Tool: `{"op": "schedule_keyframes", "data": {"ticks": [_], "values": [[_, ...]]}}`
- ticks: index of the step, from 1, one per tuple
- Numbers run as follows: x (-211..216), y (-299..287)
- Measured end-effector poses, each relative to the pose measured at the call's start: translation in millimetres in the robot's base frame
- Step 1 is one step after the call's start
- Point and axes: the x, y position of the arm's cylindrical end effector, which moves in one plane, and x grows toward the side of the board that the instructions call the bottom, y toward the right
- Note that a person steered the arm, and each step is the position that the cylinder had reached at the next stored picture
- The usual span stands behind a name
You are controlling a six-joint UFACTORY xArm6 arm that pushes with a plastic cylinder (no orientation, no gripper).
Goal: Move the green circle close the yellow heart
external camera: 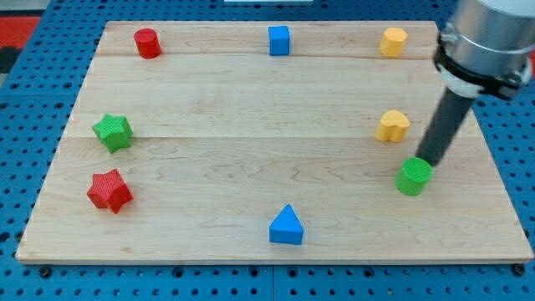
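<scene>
Scattered over the wooden board (251, 109) are a red cylinder (148, 43) at the far left, a blue cube (279, 40) at the far middle and a yellow block (393, 41), its shape hard to read, at the far right; a green star (113, 132) and a red star (110, 191) sit along the left side, and a blue triangle (287, 226) lies near the front edge. Nothing stands between the green circle (414, 176) and the yellow heart (392, 126), which lies just beyond it, slightly left, with a small gap. The arm's grey body is cut off at the upper right. The rod has no jaws and holds nothing; my tip (427, 161) meets the circle's far right rim, though true contact is hard to judge. The circle is a short ribbed green disc at the right, near side.
</scene>
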Motion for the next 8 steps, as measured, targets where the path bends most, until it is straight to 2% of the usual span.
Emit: {"op": "schedule_keyframes", "data": {"ticks": [1, 2, 3, 8], "values": [[21.6, 9.2], [43.3, -14.8], [33.7, -67.7], [44.8, -63.9]]}}
